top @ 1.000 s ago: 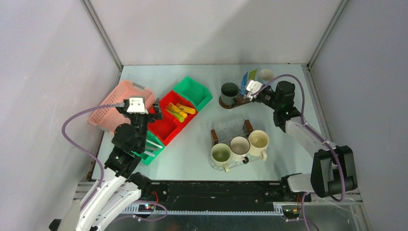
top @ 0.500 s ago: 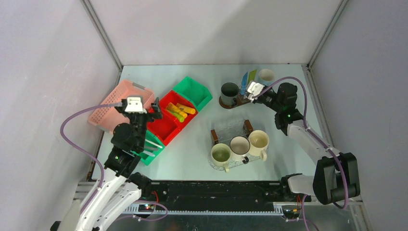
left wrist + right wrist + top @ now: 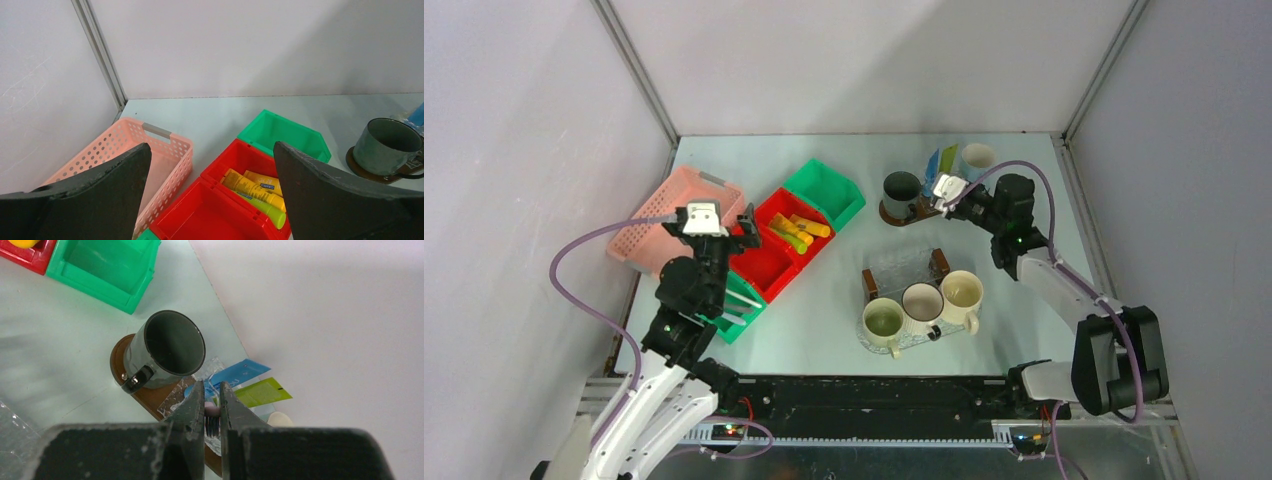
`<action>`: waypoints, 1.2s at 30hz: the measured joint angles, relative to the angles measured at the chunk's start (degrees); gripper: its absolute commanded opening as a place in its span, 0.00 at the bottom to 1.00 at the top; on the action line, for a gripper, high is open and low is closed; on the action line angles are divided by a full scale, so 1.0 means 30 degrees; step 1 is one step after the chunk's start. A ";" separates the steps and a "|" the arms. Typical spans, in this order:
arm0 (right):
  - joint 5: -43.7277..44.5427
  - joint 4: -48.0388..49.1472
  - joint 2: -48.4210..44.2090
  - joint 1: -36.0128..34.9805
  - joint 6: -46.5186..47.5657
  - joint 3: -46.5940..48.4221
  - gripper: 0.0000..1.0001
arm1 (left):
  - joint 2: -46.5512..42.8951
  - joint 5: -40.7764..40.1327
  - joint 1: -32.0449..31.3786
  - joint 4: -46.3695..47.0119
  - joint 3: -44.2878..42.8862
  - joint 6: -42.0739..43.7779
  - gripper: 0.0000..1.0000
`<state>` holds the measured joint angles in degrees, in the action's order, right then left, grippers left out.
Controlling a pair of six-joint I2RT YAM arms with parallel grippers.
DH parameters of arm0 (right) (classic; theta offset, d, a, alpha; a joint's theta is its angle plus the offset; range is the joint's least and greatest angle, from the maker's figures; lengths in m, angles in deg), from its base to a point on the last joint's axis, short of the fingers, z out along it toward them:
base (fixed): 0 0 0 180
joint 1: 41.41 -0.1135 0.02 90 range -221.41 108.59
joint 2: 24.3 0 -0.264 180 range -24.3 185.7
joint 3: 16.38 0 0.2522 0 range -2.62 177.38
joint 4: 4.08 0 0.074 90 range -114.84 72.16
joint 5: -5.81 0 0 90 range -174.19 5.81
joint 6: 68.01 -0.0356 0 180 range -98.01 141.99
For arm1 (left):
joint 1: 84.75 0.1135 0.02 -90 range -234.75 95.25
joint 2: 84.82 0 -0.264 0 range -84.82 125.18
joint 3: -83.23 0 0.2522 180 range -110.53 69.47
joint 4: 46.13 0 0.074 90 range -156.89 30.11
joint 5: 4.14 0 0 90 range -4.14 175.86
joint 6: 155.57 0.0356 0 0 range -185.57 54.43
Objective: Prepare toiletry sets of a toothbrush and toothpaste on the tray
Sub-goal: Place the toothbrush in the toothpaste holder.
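Observation:
My right gripper (image 3: 944, 189) (image 3: 212, 390) is shut on a toothbrush head (image 3: 212, 410), pinkish with dark bristles; the handle is hidden. It hovers over the brown tray (image 3: 892, 214) (image 3: 119, 360), just right of the dark mug (image 3: 902, 187) (image 3: 170, 347). A blue toothpaste tube (image 3: 933, 162) (image 3: 235, 374) and a green one (image 3: 948, 157) (image 3: 262, 391) stick up behind the jaws, beside a pale blue mug (image 3: 977, 157). My left gripper (image 3: 721, 232) (image 3: 210, 155) is open and holds nothing, near the red bin with yellow and orange toothpaste tubes (image 3: 796, 230) (image 3: 255, 190).
A clear tray (image 3: 904, 265) near the middle carries three light mugs (image 3: 921, 300). On the left stand a pink basket (image 3: 674, 215) (image 3: 150, 150), red bins (image 3: 769, 262), an empty green bin (image 3: 824, 190) (image 3: 282, 132) and a green bin with pale toothbrushes (image 3: 739, 305).
My right wrist has shifted slightly over the back tray, jaws still shut on the toothbrush. The left arm has not moved.

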<state>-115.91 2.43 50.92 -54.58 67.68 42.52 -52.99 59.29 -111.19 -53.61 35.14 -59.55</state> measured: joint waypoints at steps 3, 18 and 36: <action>0.0000 0.0066 0.0466 0.0007 0.0015 0.0000 0.00 | -0.0007 0.0007 0.0051 0.0015 0.0000 -0.0007 1.00; -0.0423 0.2302 0.2827 0.0415 -0.0255 -0.0044 0.00 | 0.0131 0.0095 0.0430 0.0175 0.0022 -0.0007 1.00; -0.1166 0.2965 0.4014 0.1188 -0.0437 -0.0058 0.12 | 0.0255 0.0452 0.0860 0.0444 0.0022 -0.0007 1.00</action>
<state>-119.41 11.33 62.96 -51.02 66.37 42.35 -52.22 60.65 -108.61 -52.27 35.21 -59.57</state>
